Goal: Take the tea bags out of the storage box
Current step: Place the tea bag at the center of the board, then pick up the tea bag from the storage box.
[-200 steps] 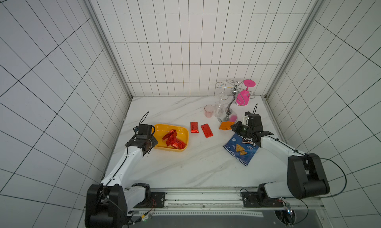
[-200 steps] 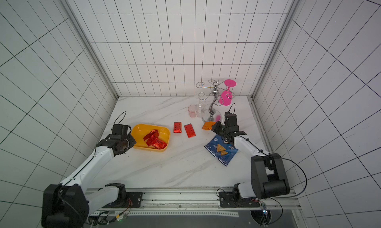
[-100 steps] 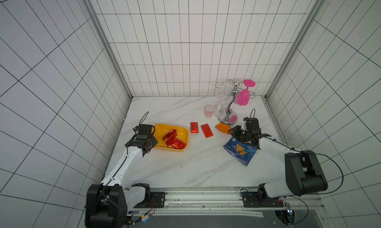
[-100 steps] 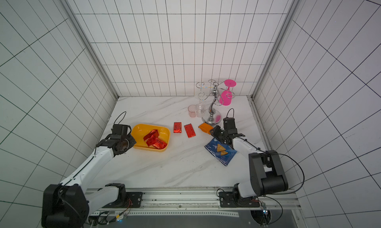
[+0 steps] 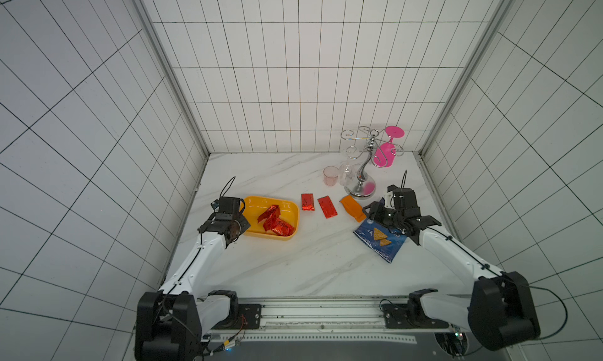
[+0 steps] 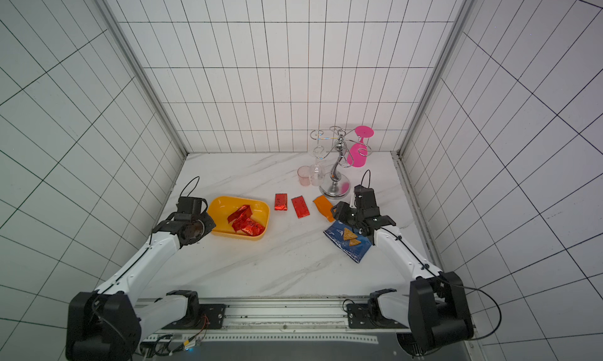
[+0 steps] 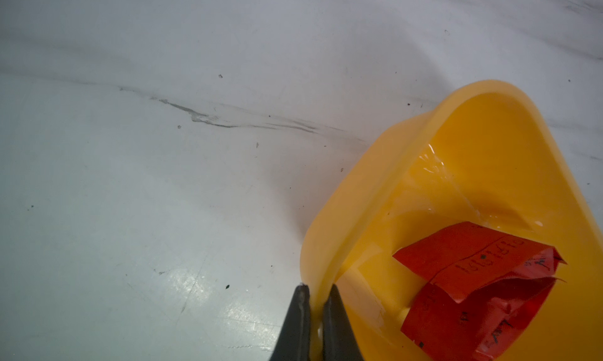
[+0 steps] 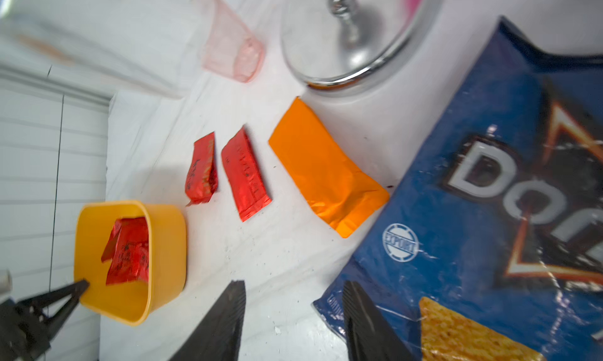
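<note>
Three of six out | left gripper (image 7: pixel 316 294) pinching box (image 7: pixel 339 212) rim | right gripper (image 8: pixel 293 287) parted, empty, beside orange tea bag (image 8: pixel 326 170) | next: fetch red tea bags (image 5: pixel 275 220) from box

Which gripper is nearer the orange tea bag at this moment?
Right. The right gripper hangs open just beside the orange tea bag; the left gripper is clamped on the storage box rim, across the table.

Left claw (image 7: pixel 317 290) shut (pinching); right claw (image 8: pixel 293 286) parted.
</note>
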Tool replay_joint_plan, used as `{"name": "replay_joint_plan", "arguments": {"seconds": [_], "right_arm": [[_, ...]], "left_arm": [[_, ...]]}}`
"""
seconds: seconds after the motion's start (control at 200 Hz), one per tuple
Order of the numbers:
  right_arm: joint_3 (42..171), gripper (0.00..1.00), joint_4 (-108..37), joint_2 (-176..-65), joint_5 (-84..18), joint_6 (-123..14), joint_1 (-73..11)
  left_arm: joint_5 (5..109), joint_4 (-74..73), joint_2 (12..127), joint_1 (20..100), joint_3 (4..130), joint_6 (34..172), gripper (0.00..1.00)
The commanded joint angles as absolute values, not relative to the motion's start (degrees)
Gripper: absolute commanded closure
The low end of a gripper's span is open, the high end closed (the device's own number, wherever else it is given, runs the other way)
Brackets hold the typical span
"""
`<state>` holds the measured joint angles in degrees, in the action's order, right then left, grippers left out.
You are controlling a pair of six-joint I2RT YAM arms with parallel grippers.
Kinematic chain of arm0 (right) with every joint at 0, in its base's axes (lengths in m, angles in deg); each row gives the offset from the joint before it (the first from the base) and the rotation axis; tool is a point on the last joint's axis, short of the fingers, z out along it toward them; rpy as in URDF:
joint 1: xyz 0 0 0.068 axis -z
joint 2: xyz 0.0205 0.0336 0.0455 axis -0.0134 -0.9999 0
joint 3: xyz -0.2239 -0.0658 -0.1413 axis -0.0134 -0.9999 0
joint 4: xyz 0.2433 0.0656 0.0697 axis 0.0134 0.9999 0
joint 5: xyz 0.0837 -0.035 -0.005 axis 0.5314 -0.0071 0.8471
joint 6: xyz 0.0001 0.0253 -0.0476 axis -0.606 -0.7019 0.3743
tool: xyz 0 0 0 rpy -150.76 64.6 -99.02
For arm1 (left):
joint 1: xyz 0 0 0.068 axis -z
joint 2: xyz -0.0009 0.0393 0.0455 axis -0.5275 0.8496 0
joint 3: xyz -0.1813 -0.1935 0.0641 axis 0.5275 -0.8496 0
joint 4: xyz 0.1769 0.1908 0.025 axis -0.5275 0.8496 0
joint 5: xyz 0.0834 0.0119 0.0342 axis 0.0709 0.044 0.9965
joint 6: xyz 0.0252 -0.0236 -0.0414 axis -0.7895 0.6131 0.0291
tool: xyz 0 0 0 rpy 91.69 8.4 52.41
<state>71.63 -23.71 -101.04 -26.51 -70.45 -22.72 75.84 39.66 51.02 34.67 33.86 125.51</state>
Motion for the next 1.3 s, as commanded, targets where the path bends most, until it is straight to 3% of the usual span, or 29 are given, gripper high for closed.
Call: {"name": "replay_joint_plan", "arguments": {"seconds": [0.0, 0.24, 0.44, 0.685, 1.02, 1.299], "right_arm": [[76.8, 0.49, -22.8, -101.0, -26.3, -61.8, -31.9], [94.8, 0.46, -16.1, -117.3, -25.5, -53.7, -50.3], [115.1, 0.42, -6.7, -136.8, -31.9, -57.5, -57.0], [129.0, 0.36, -4.1, -150.8, -34.1, -65.8, -57.8], [140.2, 0.38, -2.0, -160.4, -34.0, -72.0, -58.1], [144.7, 0.54, 0.5, -164.5, -32.1, -72.9, -58.2]], "left_arm": [[73.2, 36.0, 49.7, 34.5, 32.3, 124.3, 1.0], [70.7, 33.3, 46.9, 34.4, 30.7, 123.4, 1.0], [70.4, 33.0, 46.7, 34.6, 30.2, 123.3, 1.0], [70.8, 33.2, 46.7, 34.6, 30.3, 123.4, 1.0], [71.0, 33.6, 46.7, 34.6, 30.3, 123.4, 1.0], [71.2, 33.8, 46.4, 34.6, 30.2, 123.4, 1.0]]}}
